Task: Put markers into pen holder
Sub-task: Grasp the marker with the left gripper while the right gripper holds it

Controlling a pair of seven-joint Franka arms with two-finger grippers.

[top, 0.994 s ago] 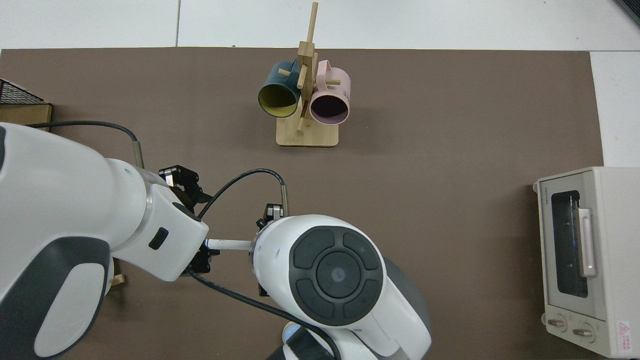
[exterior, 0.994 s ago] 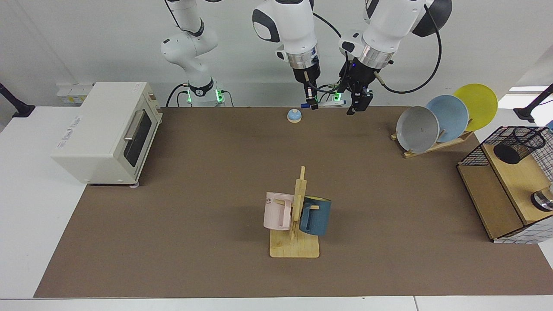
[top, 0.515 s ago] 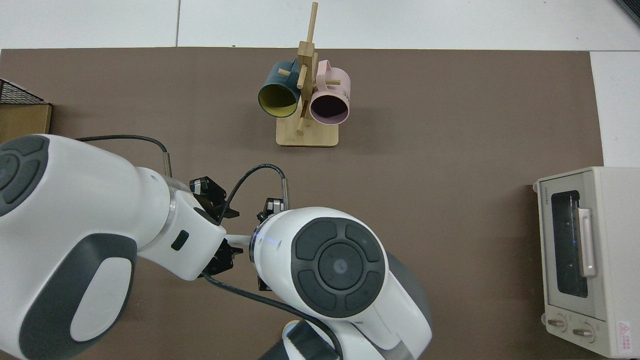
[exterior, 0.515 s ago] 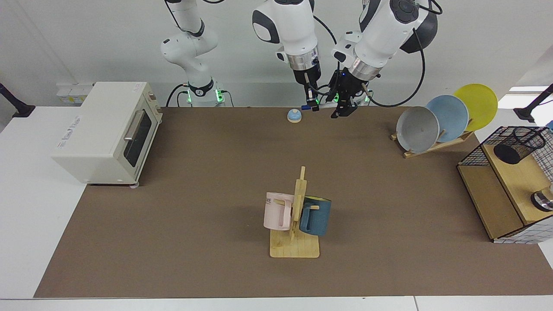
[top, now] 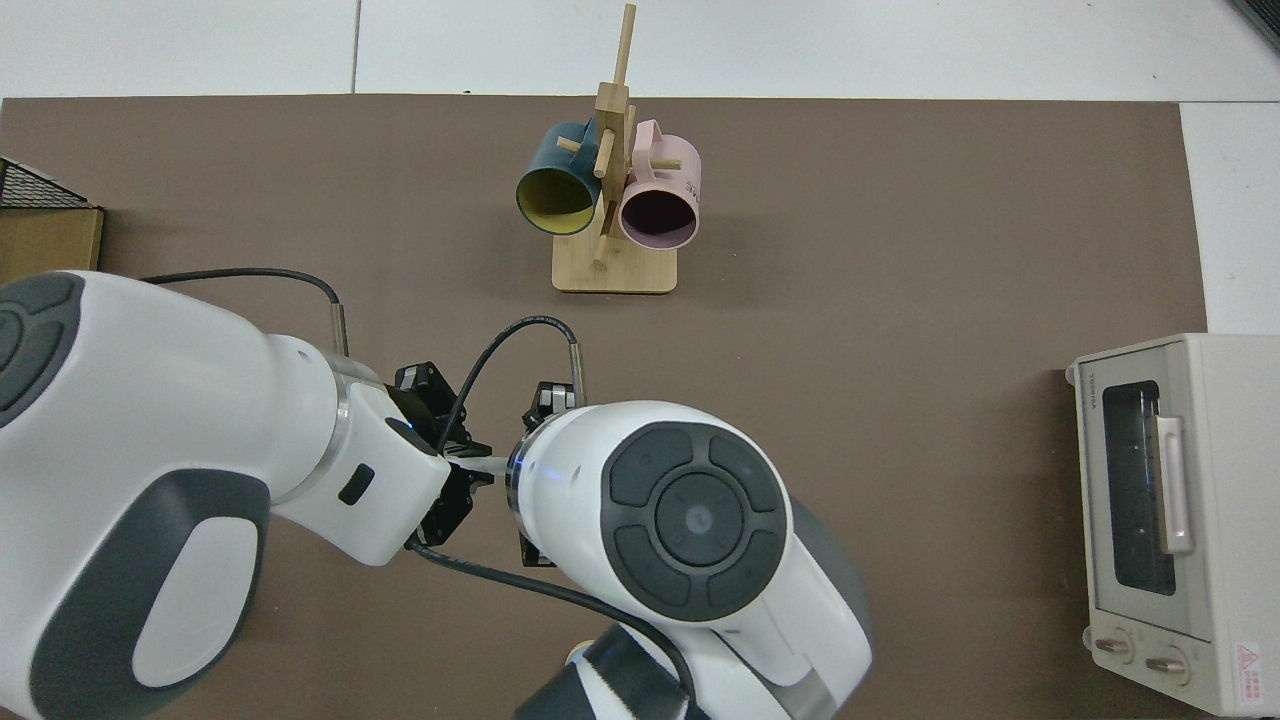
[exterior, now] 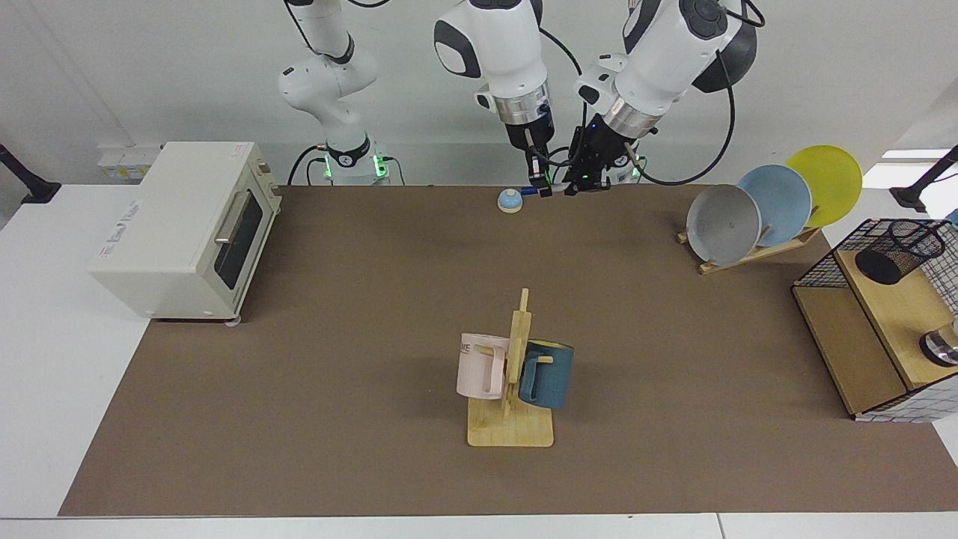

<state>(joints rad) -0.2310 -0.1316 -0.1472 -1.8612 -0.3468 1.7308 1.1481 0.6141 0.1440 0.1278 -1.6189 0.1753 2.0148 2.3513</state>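
Biggest thing on show is the brown mat [exterior: 299, 374] covering most of the table, and both arms are working together over the middle of its back edge. The toaster oven [exterior: 179, 232] sits at one short end of the mat, door facing inward. At the opposite short end stands the wire rack [exterior: 823, 262] with its wooden shelves, and just behind it, near the back corner, three plates [exterior: 778, 202] lean in a wooden stand. Toward the middle of the front edge stands the mug tree [exterior: 516, 352], a pink mug and a blue mug hanging on it.

Over to the pen holder [exterior: 902, 247]: it is on the rack's upper shelf, standing upright, well apart from both arms. A small bell [exterior: 510, 200] sits on the mat at the back edge, just beside the action.

Now the grippers. The right gripper [exterior: 538, 187] points down over the back edge, next to the bell, fingers clenched on the marker [top: 487, 463], which it holds level above the mat, blue end poking out toward the bell. The left gripper [exterior: 587, 183] comes in at an angle right alongside, fingers nearly closed, one on either side of the white barrel in the top view; whether they touch it, I cannot tell.
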